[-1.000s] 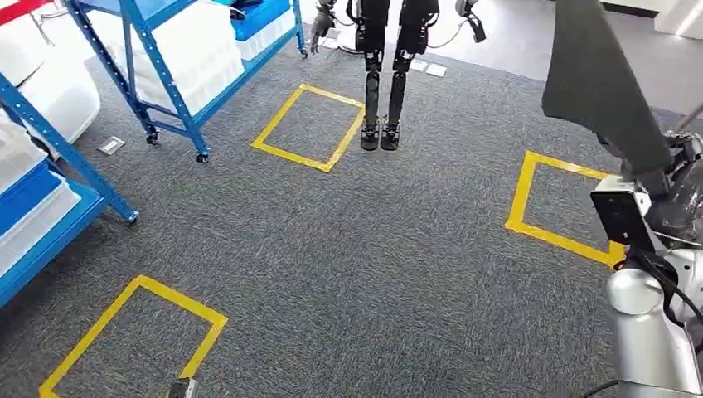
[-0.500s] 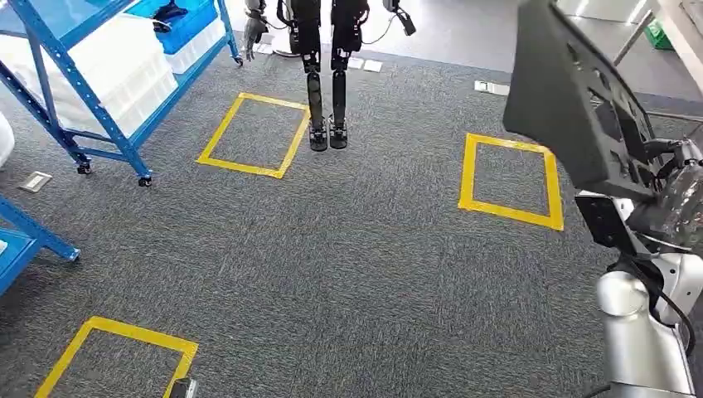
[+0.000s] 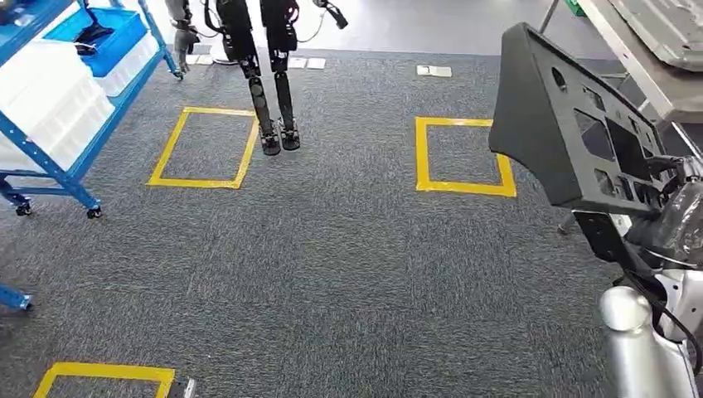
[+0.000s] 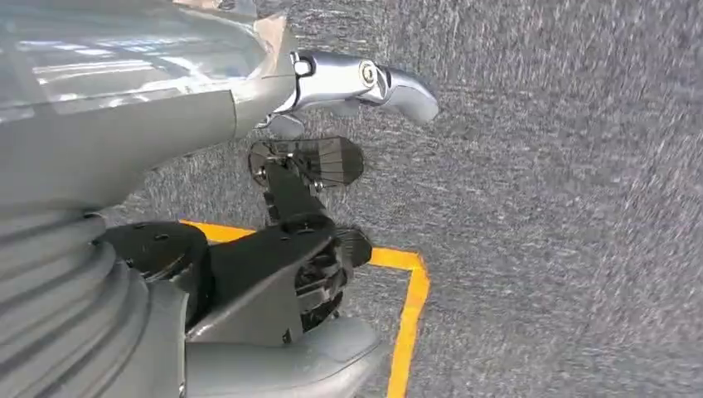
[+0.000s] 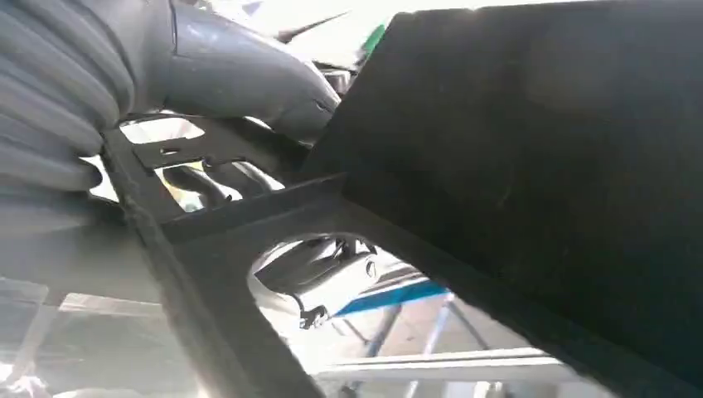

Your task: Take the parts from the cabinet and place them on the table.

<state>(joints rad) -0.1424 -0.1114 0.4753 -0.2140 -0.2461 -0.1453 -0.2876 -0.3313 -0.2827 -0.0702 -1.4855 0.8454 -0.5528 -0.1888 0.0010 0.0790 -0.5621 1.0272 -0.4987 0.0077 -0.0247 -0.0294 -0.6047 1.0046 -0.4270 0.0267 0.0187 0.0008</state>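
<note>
— Black plastic, that big part: where is it?

— On the right of the head view, lifted off the floor and tilted, a broad panel with several cut-out openings. The right hand grips it at its near lower edge. In the right wrist view the thick grey thumb presses on one face of the panel and darker fingers curl behind a bar of it.

— And the table?

— A grey table stands at the far right, its edge just beyond the part's top; a pale moulded piece lies on it. The part does not touch it.

— The left hand?

— The left wrist view shows the left hand hanging over grey carpet with nothing in it. Whether the fingers are spread or curled I cannot tell.

— What else is around?

— Yellow tape squares mark the carpet. A blue shelving rack with white and blue bins stands far left. Another robot's dark legs stand at the far side, beside one yellow square.
</note>
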